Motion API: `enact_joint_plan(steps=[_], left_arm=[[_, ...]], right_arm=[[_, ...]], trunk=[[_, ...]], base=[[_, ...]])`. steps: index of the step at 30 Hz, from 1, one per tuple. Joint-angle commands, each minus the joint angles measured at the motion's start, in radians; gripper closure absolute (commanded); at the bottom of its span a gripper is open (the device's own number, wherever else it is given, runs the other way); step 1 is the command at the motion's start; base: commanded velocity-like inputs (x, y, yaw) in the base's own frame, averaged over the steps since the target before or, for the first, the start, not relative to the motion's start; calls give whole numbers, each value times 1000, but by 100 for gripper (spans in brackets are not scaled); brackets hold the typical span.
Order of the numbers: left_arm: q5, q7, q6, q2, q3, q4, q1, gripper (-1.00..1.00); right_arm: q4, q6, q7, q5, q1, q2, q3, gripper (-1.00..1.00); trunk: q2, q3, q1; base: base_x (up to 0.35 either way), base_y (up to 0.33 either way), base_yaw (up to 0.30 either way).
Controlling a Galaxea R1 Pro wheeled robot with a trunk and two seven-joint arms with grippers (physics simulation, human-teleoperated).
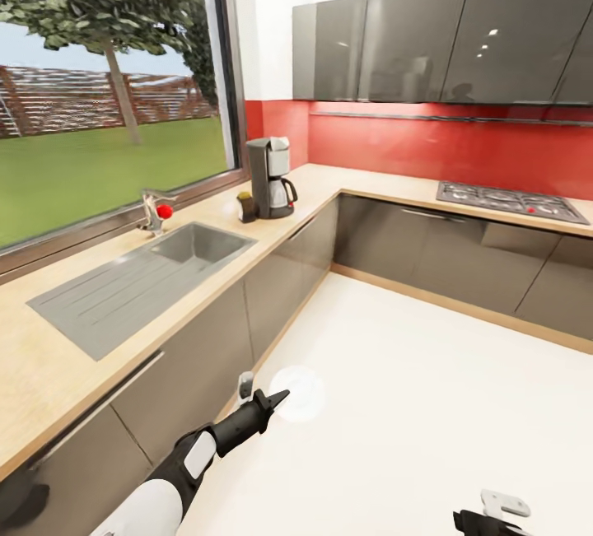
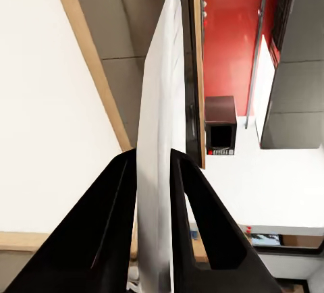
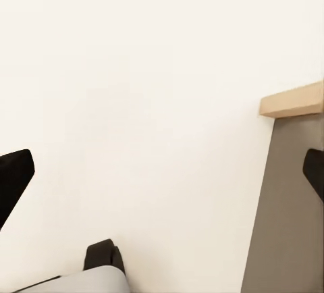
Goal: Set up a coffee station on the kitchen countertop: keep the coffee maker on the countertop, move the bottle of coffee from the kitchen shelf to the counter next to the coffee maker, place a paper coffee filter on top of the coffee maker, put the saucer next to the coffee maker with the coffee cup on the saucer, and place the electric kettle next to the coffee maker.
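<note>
The coffee maker (image 1: 270,177) stands on the countertop (image 1: 49,371) in the corner by the window. The small dark bottle of coffee (image 1: 246,207) with its yellow cap sits just left of it. My left gripper (image 1: 278,396) is at about counter height over the floor, shut on the rim of the white saucer (image 1: 303,393). In the left wrist view the saucer (image 2: 158,117) shows edge-on between the black fingers (image 2: 196,198). My right gripper (image 1: 494,518) is at the bottom right, open and empty, with its fingertips (image 3: 13,178) wide apart. The cup, filter and kettle are out of view.
A steel sink (image 1: 140,281) with a red-knobbed tap (image 1: 156,211) is set into the counter near me. Grey cabinets run under the L-shaped counter, and a gas hob (image 1: 511,200) lies at the far right. The white floor (image 1: 412,404) stretches ahead.
</note>
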Motion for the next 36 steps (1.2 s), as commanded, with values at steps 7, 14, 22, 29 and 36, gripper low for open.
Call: enact_joint_plan(steps=[7, 14, 22, 29, 36], left_arm=[[3, 1, 6, 0, 2, -1, -1, 100], [4, 1, 6, 0, 2, -1, -1, 100], [4, 1, 6, 0, 2, -1, -1, 100], [4, 1, 6, -2, 2, -1, -1, 100], [2, 1, 3, -5, 2, 1, -1, 100]], right_arm=[[1, -3, -1, -8, 0, 0, 5, -100], [1, -3, -2, -8, 3, 0, 5, -100], [1, -3, -3, -8, 3, 0, 5, -100], [1, -4, -3, -8, 4, -1, 5, -100], [1, -4, -3, -7, 14, -1, 5, -100]], trunk=[[-2, -2, 1], [-2, -2, 1], [-2, -2, 1], [-2, -2, 1], [-2, -2, 1]], base=[[279, -167, 0], [279, -167, 0], [279, -166, 0], [280, -167, 0], [282, -167, 0]])
